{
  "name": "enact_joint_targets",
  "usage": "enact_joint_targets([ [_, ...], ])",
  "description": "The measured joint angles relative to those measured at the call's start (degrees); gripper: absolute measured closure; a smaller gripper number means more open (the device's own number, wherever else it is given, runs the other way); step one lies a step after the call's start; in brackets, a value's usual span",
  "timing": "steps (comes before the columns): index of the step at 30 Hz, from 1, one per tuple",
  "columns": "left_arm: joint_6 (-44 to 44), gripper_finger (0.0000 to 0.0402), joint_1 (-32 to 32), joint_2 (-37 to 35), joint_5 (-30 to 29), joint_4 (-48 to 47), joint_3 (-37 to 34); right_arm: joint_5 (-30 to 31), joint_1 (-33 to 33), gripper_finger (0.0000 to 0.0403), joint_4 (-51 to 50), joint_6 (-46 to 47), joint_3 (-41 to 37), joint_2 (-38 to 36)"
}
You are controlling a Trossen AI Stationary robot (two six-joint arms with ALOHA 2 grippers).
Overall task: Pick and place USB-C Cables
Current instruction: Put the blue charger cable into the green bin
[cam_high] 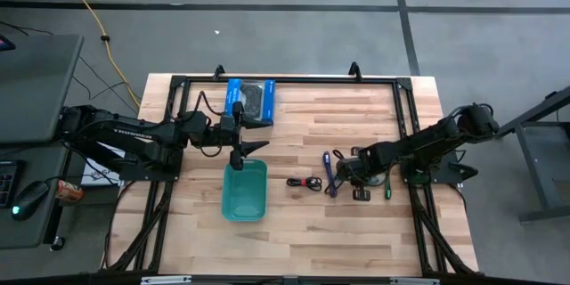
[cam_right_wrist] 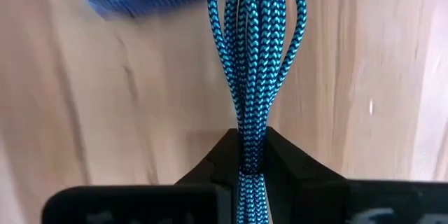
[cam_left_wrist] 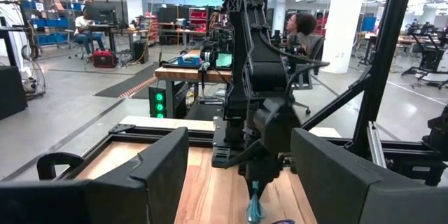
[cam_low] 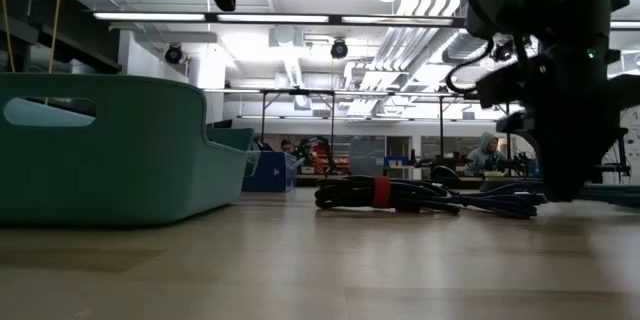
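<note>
Gripping the blue-teal cable [cam_right_wrist: 253, 63], my right gripper [cam_right_wrist: 252, 164] has its fingers pinched almost together on the bundle's lower end, and the braided loops run straight out ahead of the fingertips, long axis in line with the gripper. From overhead, that gripper [cam_high: 349, 171] sits low over the wooden table [cam_high: 303, 232], reaching toward the middle of the board. Just ahead of it lies the purple cable [cam_high: 329, 175], stretched lengthwise from the far edge toward the near edge. Beyond that, farther out from the fingertips, the black cable [cam_high: 305, 183] with its red tie lies crosswise. The green cable [cam_high: 387, 186] rests behind the gripper, beside the arm, also running far to near. My left gripper [cam_high: 252, 147] waits well apart, fingers spread wide and holding nothing, poised at the far rim of the teal bin [cam_high: 244, 198], with the blue box [cam_high: 250, 101] farther back behind it.
</note>
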Motion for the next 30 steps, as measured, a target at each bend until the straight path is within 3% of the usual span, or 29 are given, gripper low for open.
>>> enact_joint_targets([
  [6,0.0,0.0167,0.0,0.0,0.0,-0.02,0.0,1.44,0.0,0.0375,-0.34,-0.45,-1.36,-5.24],
  [13,0.0,0.0167,0.0,0.0,0.0,0.03,0.0,4.5,0.0,0.0375,3.32,3.81,-5.54,-19.37],
  [22,-0.02,0.0167,-0.02,0.0,0.0,0.0,0.0,5.79,0.0,0.0375,23.42,1.91,-16.91,-32.07],
  [30,-0.2,0.0167,0.0,0.0,0.0,0.03,0.0,5.52,0.0,0.0375,42.63,-2.52,-25.58,-34.36],
])
